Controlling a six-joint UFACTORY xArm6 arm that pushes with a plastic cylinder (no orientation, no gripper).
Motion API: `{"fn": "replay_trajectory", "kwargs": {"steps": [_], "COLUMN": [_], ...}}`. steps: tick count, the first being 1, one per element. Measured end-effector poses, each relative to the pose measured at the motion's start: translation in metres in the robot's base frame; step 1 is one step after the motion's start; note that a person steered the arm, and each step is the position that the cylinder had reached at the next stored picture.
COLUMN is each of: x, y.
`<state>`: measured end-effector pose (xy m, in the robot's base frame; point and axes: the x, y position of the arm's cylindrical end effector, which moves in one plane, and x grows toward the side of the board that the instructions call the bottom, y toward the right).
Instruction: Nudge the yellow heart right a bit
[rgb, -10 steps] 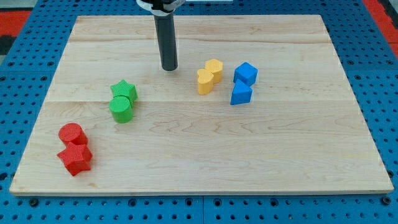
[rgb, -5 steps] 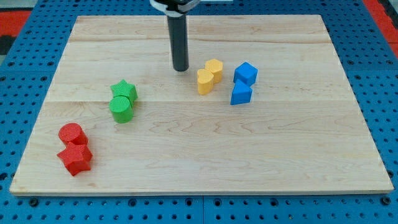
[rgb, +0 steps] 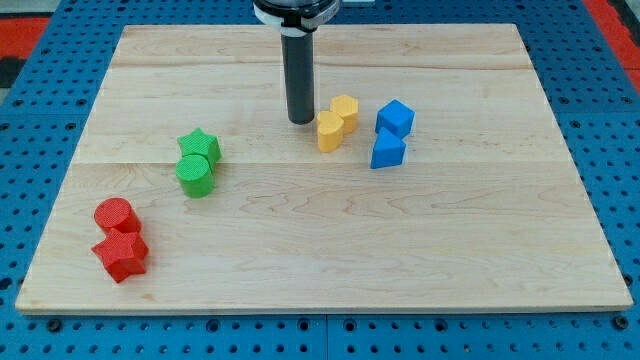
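Yellow heart (rgb: 329, 131): you'll find it a bit right of the board's middle, in the upper half, sitting flat on the wood. Which of the two yellow blocks is the heart is honestly hard to call at this size; I'm going with the lower-left one.
Other yellow block (rgb: 345, 112): right up against the heart on its upper-right side, looks like they're touching. Shape too small to pin down.
My tip (rgb: 301, 121): on the board just left of the yellow heart, very close. You can't tell whether it's actually touching, maybe a sliver of gap. The dark rod stands straight up from there and ends at a white-and-black mount near the view's top.
Jaws: there aren't any here, it's only a plain rod, so nothing is clamped or grasped.
Blue blocks: a blue cube (rgb: 396, 118) and a second blue block (rgb: 387, 150) just below it, both near the yellow pair on the view's right.
Green blocks: a green star (rgb: 200, 145) with a green cylinder (rgb: 196, 175) touching below it, well apart to the view's left.
Red blocks: a red cylinder (rgb: 114, 216) and a red star (rgb: 122, 255) huddled at the lower left.
Board (rgb: 330, 250): light wooden board lying on a blue pegboard surface (rgb: 50, 90).
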<state>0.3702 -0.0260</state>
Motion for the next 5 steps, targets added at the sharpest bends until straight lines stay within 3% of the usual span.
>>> {"fn": "replay_trajectory", "kwargs": {"steps": [5], "x": [0.021], "y": [0.028]}}
